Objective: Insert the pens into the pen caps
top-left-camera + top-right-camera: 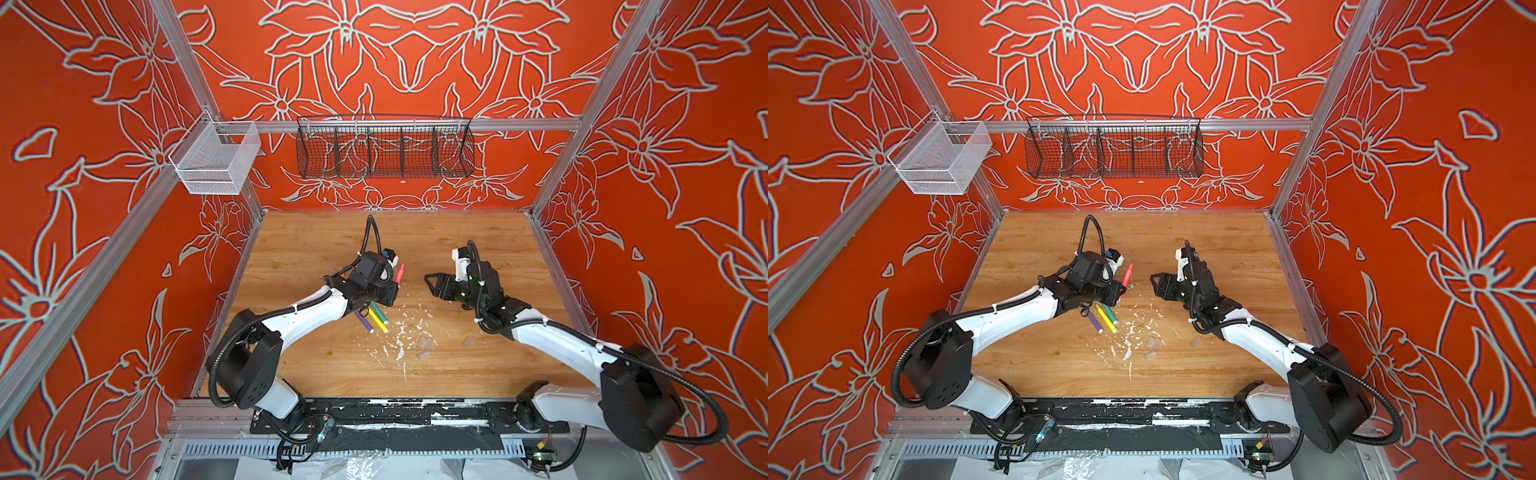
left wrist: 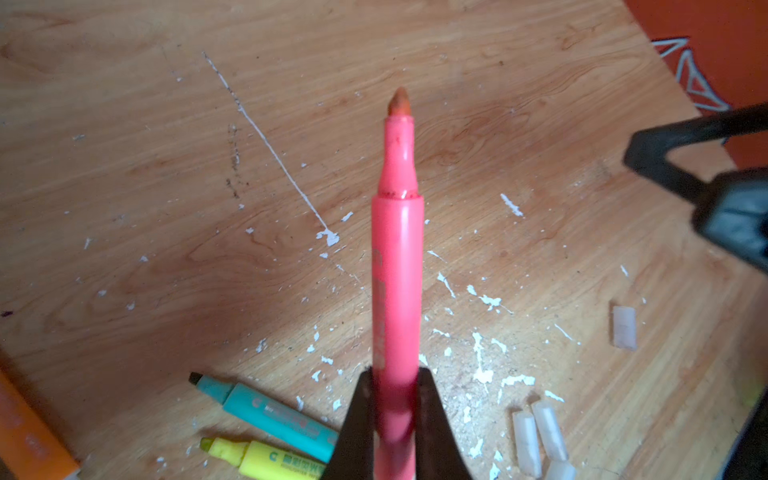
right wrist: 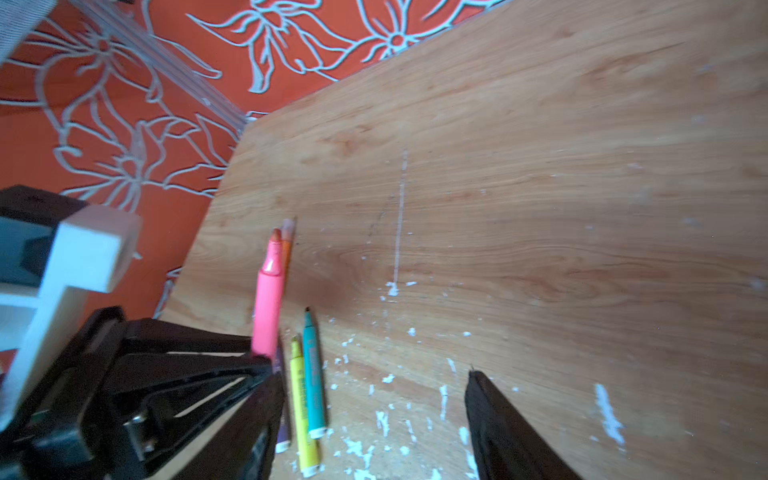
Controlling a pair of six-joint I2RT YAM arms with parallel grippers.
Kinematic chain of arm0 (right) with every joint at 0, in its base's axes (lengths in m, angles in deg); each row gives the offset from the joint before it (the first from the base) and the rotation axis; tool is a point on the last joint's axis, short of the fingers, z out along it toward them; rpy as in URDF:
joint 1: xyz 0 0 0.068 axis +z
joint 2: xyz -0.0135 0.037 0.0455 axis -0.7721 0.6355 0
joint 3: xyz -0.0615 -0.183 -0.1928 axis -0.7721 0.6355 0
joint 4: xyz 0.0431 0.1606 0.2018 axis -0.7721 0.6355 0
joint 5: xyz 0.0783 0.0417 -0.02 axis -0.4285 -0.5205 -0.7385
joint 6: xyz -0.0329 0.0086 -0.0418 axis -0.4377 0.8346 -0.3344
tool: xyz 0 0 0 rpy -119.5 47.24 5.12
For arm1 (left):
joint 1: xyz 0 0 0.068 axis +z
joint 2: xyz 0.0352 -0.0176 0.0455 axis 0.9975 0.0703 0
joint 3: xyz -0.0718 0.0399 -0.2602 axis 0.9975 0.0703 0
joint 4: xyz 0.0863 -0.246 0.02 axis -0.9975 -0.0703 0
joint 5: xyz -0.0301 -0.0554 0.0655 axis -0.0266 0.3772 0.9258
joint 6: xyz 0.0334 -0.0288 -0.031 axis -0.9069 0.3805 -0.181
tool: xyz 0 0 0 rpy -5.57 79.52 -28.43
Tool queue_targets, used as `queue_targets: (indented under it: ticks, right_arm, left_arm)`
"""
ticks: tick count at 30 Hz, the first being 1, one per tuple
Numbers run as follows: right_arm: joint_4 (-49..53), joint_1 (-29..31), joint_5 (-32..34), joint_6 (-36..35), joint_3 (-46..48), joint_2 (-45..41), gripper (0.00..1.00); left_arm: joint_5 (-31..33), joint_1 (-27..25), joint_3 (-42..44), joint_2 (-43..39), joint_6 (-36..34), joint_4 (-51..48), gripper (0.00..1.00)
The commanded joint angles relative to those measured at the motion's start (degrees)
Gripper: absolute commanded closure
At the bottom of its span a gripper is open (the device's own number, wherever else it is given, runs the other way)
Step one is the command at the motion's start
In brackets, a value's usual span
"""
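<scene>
My left gripper (image 2: 395, 376) is clamped on the lower barrel of the pink pen (image 2: 398, 270), jaws pressed to either side of it. The pen is held clear of the counter (image 1: 457, 374) with its bare tip pointing away from my wrist; in both top views it stands tilted toward the back wall (image 1: 400, 273) (image 1: 1127, 275).

My right gripper (image 3: 372, 376) hangs above the counter with its jaws apart and nothing between them. In a top view it faces the pink pen from the right, near it but not touching (image 1: 432, 280).

Below my left gripper three uncapped pens lie side by side on the counter: green pen (image 1: 379, 312), yellow pen (image 1: 377, 321) and purple pen (image 1: 363, 321), partly hidden under my left wrist.

The pen caps lie nearer the front edge: a cluster of three (image 2: 536, 440) touching one another, and a single cap (image 2: 624, 326) apart from them, toward my right arm. White flecks (image 1: 399, 336) are scattered between the pens and the caps.
</scene>
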Motion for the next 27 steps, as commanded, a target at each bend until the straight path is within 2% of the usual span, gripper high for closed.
queue_targets:
  ticks: [1,7,14,19,27]
  right_arm:
    - [-11.26,-0.20,-10.47,3.70,0.99,1.94,0.29]
    - [-15.58,-0.06,-16.68,5.64,-0.27,6.22,0.31]
    - [-14.93,0.63,-17.99,4.92,-1.64,7.57,0.34]
    - [-14.15,1.05,-17.87,4.38,-2.33,8.19,0.47]
    - [-13.39,1.05,-17.53,4.04,-2.70,8.50,0.77]
  left_arm:
    - [-4.57,-0.85,2.05,-2.83,-1.77,6.16,1.00]
    - [-6.08,-2.99,3.72,-4.62,-3.02,8.66,1.00]
    - [-7.42,-4.11,3.02,-3.79,-3.96,8.43,1.00]
    - [-7.60,-5.02,3.46,-4.37,-4.66,8.95,1.00]
    - [-8.45,-5.46,3.56,-4.55,-5.27,9.18,1.00]
